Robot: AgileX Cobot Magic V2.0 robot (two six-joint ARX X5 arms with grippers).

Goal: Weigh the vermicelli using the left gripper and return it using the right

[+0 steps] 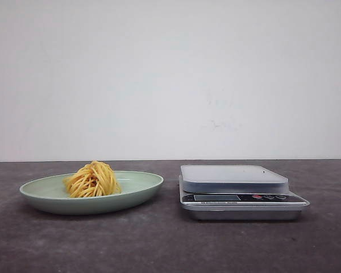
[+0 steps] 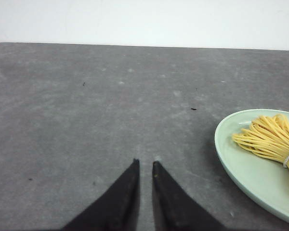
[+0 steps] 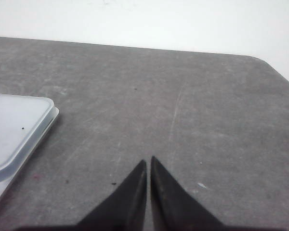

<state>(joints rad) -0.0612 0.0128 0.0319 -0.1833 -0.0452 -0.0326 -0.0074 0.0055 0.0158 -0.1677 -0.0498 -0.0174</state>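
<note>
A bundle of yellow vermicelli (image 1: 94, 179) lies on a pale green plate (image 1: 139, 190) at the left of the table. In the left wrist view the vermicelli (image 2: 272, 142), tied with a thin band, rests in the plate (image 2: 231, 161) off to one side of my left gripper (image 2: 145, 162). The gripper's black pointed jaws stand nearly together over bare table, with only a narrow slit between them and nothing in it. My right gripper (image 3: 148, 160) is also shut and empty, over bare table beside the scale (image 3: 14, 125). Neither gripper shows in the front view.
A silver digital kitchen scale (image 1: 238, 190) with a flat, bare weighing platform stands right of the plate. The dark grey tabletop (image 1: 170, 244) ends at a white wall behind. Its rounded far corner (image 3: 265, 62) shows in the right wrist view.
</note>
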